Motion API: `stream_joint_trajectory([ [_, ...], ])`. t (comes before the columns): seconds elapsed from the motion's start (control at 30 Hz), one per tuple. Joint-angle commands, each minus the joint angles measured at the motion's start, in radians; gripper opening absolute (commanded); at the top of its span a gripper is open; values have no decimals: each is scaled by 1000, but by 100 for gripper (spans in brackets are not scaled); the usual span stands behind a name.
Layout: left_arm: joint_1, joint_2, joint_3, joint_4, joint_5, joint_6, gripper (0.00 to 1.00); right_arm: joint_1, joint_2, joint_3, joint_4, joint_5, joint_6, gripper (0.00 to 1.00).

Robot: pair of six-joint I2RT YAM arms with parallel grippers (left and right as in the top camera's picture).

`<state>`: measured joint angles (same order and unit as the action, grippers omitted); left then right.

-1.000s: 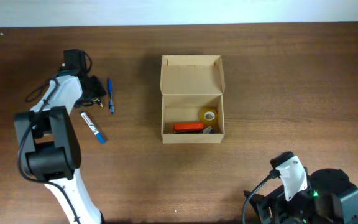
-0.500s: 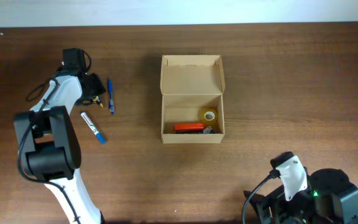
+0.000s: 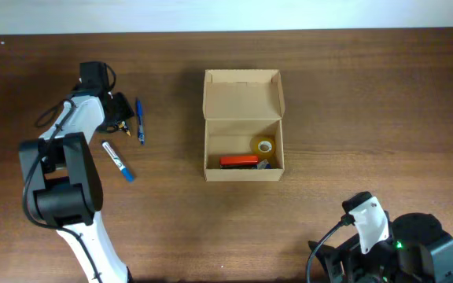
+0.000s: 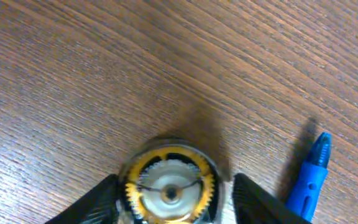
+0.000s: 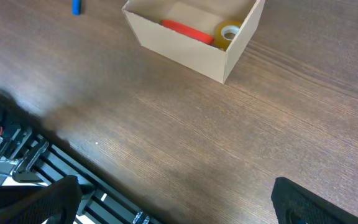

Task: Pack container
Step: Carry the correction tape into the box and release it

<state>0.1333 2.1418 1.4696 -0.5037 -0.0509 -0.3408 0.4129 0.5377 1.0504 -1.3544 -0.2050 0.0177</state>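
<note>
The container [image 3: 242, 174] is a tan cardboard box at mid-table with its flap lid [image 3: 242, 94] open toward the back. Inside lie a red item [image 3: 238, 161] and a yellow tape roll [image 3: 264, 145]. The right wrist view shows the container [image 5: 179, 46] from the front. My left gripper [image 3: 121, 118] is low at the far left. Its fingers [image 4: 174, 202] are open on either side of a small round dispenser with a yellow gear wheel [image 4: 170, 186]; a narrow gap shows at the right finger. My right gripper [image 5: 179, 205] is open and empty near the front edge.
A blue pen [image 3: 140, 120] lies right beside the left gripper and also shows in the left wrist view [image 4: 312, 177]. A white marker with a blue cap [image 3: 119, 160] lies a little nearer the front. The right arm's base [image 3: 376, 236] is at the front right corner.
</note>
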Motion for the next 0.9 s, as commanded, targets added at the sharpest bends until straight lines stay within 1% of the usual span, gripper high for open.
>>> stream_joint_trajectory([
  [0.0,3,45,-6,-5,36,-6,48,-1,-2,0,4,-10,-6,99],
  [0.13,3,45,-5,-5,38,-6,36,-1,-2,0,4,-10,-6,99],
  [0.2,0,40,6,-12,63,-6,30,-1,-2,0,4,-10,-6,99],
  [0.3,-2,19,55,-56,74,-6,24,-1,-2,0,4,-10,-6,99],
  [0.4,-4,-29,124,-104,74,5,23,-1,-2,0,4,-10,-6,99],
  [0.6,-69,-172,209,-121,73,116,22,-1,-2,0,4,-10,-6,99],
  [0.7,-135,-249,214,-117,74,153,22,-1,-2,0,4,-10,-6,99],
  [0.87,-284,-314,214,-134,83,282,22,-1,-2,0,4,-10,-6,99],
])
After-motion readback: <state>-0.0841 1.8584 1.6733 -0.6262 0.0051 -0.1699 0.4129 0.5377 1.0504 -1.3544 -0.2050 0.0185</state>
